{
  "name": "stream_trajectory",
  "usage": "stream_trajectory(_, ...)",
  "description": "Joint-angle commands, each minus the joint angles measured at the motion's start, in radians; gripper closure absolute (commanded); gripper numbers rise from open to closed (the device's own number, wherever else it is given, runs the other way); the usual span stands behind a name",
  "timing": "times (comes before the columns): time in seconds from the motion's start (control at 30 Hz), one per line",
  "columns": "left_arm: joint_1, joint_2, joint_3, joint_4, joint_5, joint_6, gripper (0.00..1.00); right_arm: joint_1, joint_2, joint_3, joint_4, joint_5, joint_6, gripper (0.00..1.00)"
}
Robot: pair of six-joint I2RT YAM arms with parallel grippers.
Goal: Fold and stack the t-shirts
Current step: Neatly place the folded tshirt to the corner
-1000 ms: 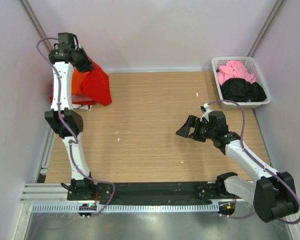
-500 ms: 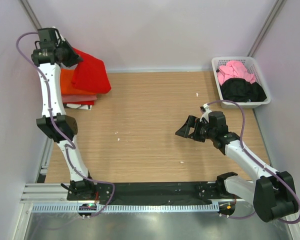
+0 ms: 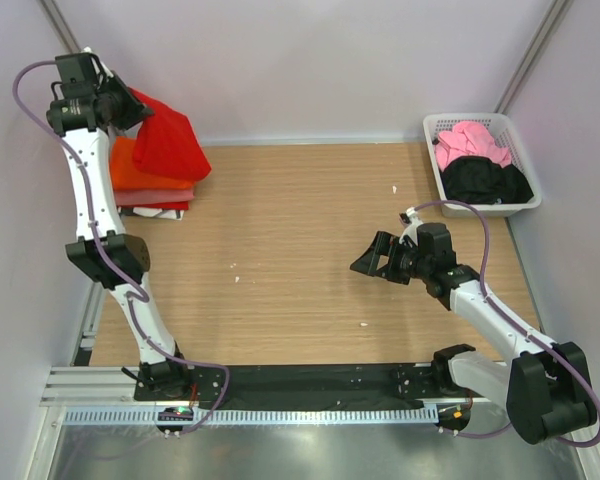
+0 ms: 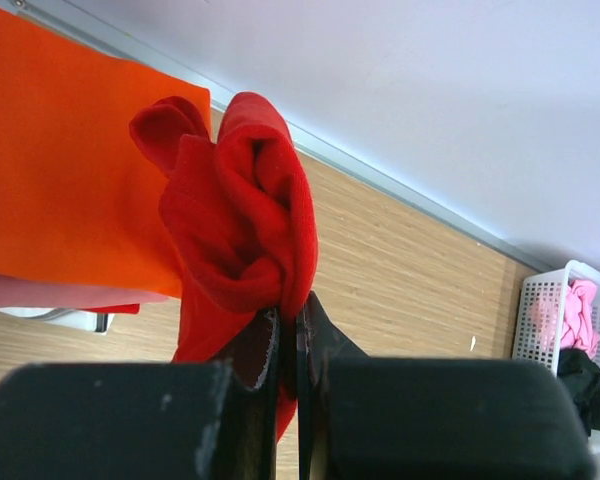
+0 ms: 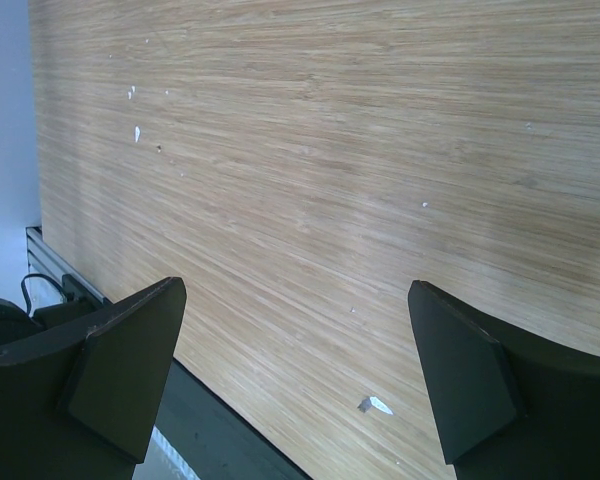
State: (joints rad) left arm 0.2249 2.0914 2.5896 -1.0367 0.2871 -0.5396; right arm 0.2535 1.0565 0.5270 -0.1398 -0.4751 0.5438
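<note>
Step in hand, as judged: stacking. The left fingers [image 4: 265, 350] are closed tight on a bunched edge of the red t-shirt [image 3: 170, 145], holding it raised at the far left corner of the counter [image 3: 300, 220]. It hangs over the stack there, the orange t-shirt [image 3: 130, 170] on top and the salmon-pink t-shirt [image 3: 145, 197] beneath. The red cloth looks gathered rather than flat at the grip.

Next move, as judged: lower the red shirt squarely onto the orange one, lay it flat, then release. A crumpled drop would spoil the fold.

The right fingers [image 5: 120, 370] are spread wide and hold nothing, hovering over bare counter right of centre.

Container: the white basket [image 3: 485, 117] stands at the far right and holds the pink t-shirt [image 3: 470, 140] and the black t-shirt [image 3: 485, 180], both unfolded.
</note>
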Motion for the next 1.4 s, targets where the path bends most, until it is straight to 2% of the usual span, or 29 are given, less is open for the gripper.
stream_trajectory(0.0, 0.017, 0.015, 0.032, 0.069, 0.043, 0.024, 0.99, 0.001, 0.005, -0.004, 0.042, -0.01, -0.007, 0.0)
stream_trajectory(0.27, 0.042, 0.11, 0.075, 0.079, 0.054, 0.084, 0.97, 0.003, 0.016, -0.007, 0.045, -0.01, -0.007, 0.0)
stream_trajectory(0.43, 0.048, 0.145, 0.09, 0.096, -0.041, 0.11, 0.96, 0.004, 0.028, -0.01, 0.043, -0.007, -0.008, 0.0)
stream_trajectory(0.7, 0.057, 0.206, 0.104, 0.171, -0.071, 0.113, 0.93, 0.006, 0.042, -0.012, 0.046, -0.005, -0.01, 0.0)
stream_trajectory(0.83, 0.059, 0.216, 0.104, 0.225, -0.143, 0.13, 0.91, 0.009, 0.053, -0.01, 0.048, 0.0, -0.012, 0.0)
stream_trajectory(1.07, 0.06, 0.248, 0.106, 0.287, -0.313, 0.208, 0.83, 0.009, 0.071, -0.009, 0.049, 0.003, -0.011, 0.0)
stream_trajectory(1.37, 0.06, 0.366, 0.096, 0.322, -0.364, 0.283, 0.75, 0.009, 0.108, -0.001, 0.054, 0.009, -0.012, 0.0)
